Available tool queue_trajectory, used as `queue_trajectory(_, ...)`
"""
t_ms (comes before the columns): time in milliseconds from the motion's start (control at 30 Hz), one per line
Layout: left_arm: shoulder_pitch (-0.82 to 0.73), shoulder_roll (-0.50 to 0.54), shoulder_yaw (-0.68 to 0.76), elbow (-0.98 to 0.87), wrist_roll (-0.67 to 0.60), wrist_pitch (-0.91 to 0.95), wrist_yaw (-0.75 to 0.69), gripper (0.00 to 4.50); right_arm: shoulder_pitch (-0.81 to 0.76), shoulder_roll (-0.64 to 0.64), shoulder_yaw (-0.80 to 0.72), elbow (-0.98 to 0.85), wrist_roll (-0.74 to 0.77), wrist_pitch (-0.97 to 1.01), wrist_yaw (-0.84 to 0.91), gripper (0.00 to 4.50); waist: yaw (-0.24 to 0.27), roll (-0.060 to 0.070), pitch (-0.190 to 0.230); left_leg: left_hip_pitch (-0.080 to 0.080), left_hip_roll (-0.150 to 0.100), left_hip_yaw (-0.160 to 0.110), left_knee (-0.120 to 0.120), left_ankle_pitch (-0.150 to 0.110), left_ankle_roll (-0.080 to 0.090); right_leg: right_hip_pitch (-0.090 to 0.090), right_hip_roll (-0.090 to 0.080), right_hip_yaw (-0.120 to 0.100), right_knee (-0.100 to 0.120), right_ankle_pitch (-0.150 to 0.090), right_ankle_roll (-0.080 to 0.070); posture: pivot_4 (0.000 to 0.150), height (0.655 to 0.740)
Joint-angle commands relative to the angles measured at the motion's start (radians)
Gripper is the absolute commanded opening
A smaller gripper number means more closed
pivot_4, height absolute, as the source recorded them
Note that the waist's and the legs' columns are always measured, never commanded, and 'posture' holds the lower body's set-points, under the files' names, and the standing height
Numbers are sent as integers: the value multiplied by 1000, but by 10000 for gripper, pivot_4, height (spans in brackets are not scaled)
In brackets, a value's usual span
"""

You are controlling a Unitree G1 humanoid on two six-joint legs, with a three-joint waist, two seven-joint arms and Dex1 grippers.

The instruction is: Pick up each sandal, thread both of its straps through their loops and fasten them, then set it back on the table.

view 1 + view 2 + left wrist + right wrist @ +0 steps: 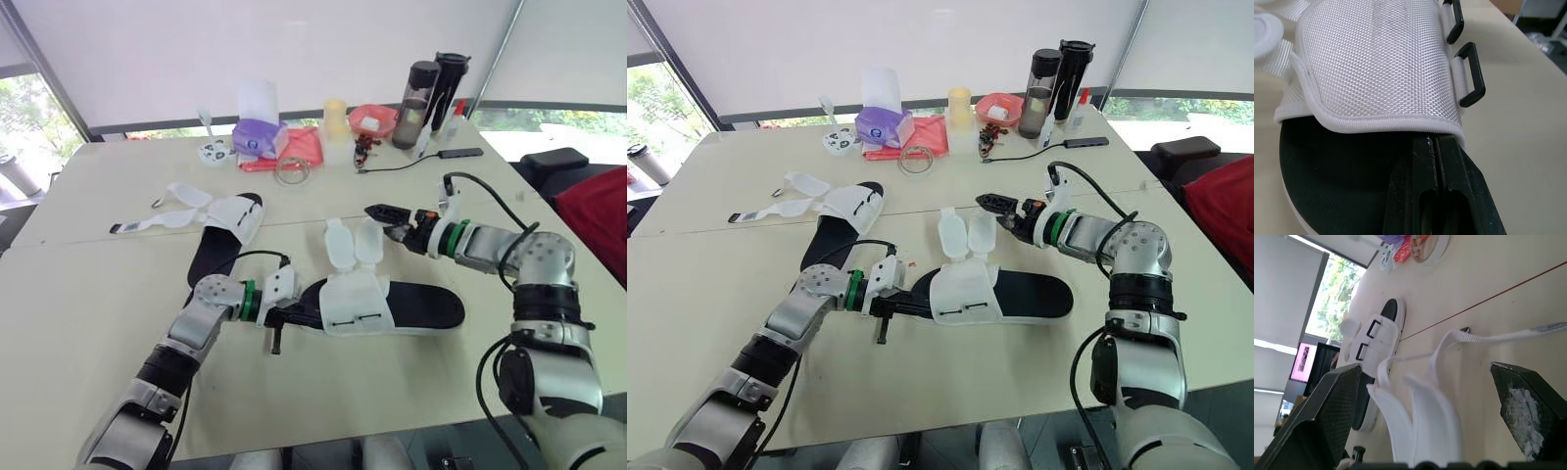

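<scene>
My left gripper (1434, 142) is on the near sandal (411, 305), which lies flat on the table (88, 294) right in front of me, long axis running l-to-r. Fingers are together, over the black sole at the sandal's left end, just under the rim of the white upper (1376, 63). Two black loops (1471, 73) sit on the upper's near side, nothing threaded thru them. Both straps (340, 240) are flipped up and back toward the far side, side by side, tips loose.

My right gripper (385, 219) hovers just beside the strap tips, on their right, above the table. Its fingers (1337, 401) are spread wide, holding nothing; in the right wrist view the 2 straps sit between them w/o touching.

The other sandal (230, 223) is farther back on my left, flat on the table, its straps (176, 204) splayed out to the left, unfastened. Bottles (421, 93) and a purple box (260, 137) stand along the far edge.
</scene>
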Motion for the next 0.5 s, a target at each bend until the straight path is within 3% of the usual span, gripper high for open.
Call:
queue_trajectory(33, 22, 10, -29, 18, 48, -17, 14, 434, -62, 22, -63, 56, -20, -17, -22, 45000, 0, 0, 0, 0, 0, 0, 0, 0, 0, 0, 0, 0, 0, 0, 0, 1500, 7400)
queue_trajectory(267, 28, 6, -18, -1, 32, -12, 31, 434, -182, 84, -109, 230, -117, -105, -62, 45000, -3, 0, 0, 0, 0, 0, 0, 0, 0, 0, 0, 0, 1, 1, 2, 1500, 7400)
queue_trajectory(500, 44, 4, -13, -30, 18, 3, 44, 0, -203, 110, -97, 263, -215, -148, -27, 10501, -3, 0, 0, 0, -1, 0, 0, 0, 0, 0, 0, 0, 1, 1, 3, 1500, 7400)
